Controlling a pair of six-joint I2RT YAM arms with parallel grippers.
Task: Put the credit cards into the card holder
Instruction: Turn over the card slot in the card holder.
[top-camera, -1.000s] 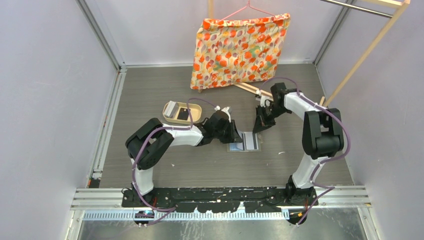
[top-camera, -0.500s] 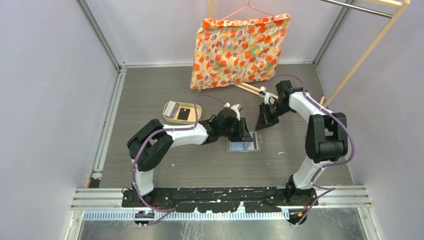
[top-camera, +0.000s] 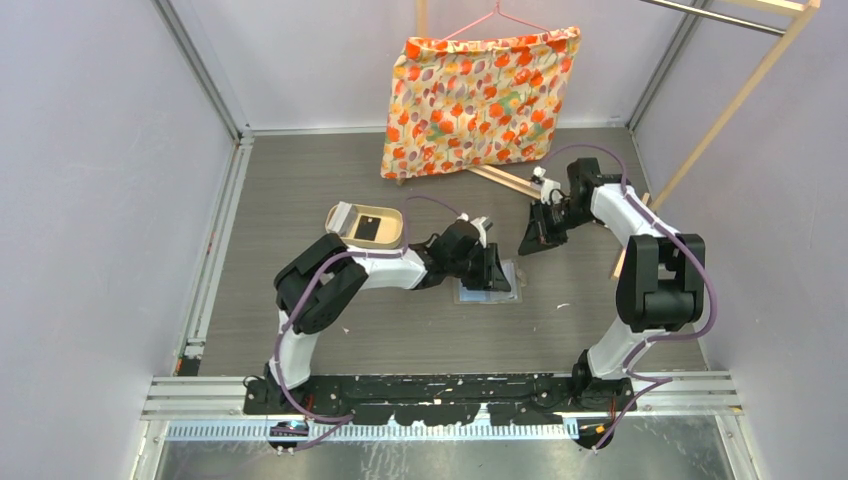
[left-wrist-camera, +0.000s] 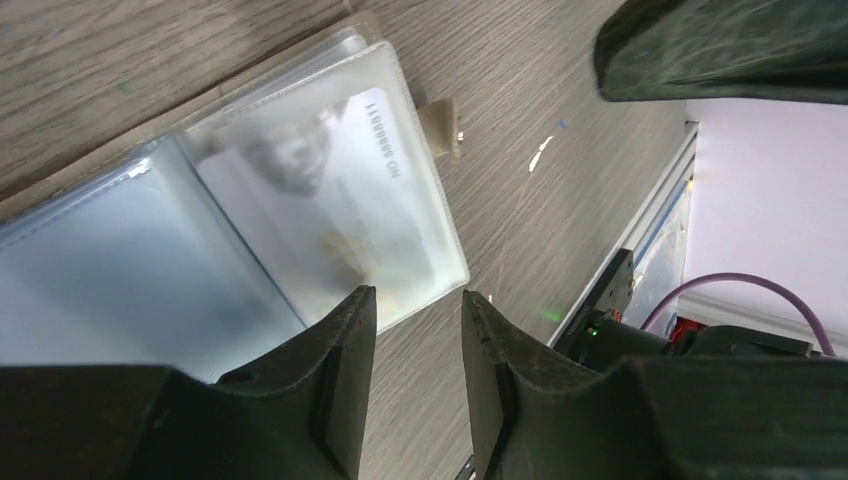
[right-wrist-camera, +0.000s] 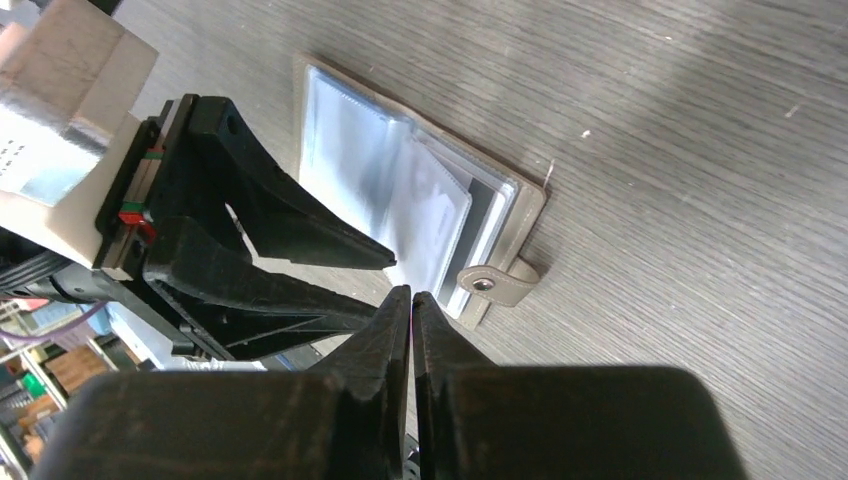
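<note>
Just under the spread, empty left claw (left-wrist-camera: 417, 300) lies the open card holder (left-wrist-camera: 110, 255); right claw (right-wrist-camera: 410, 295) pressed together, nearby.

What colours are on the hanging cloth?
The cloth is cream with orange, red and green flowers; top view shows it best.

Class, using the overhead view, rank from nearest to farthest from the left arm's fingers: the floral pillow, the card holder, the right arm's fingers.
1. card holder, on the table directly beneath the left arm's fingers.
2. right arm's fingers, just beyond and to the right.
3. floral pillow, hanging at the back.
</note>
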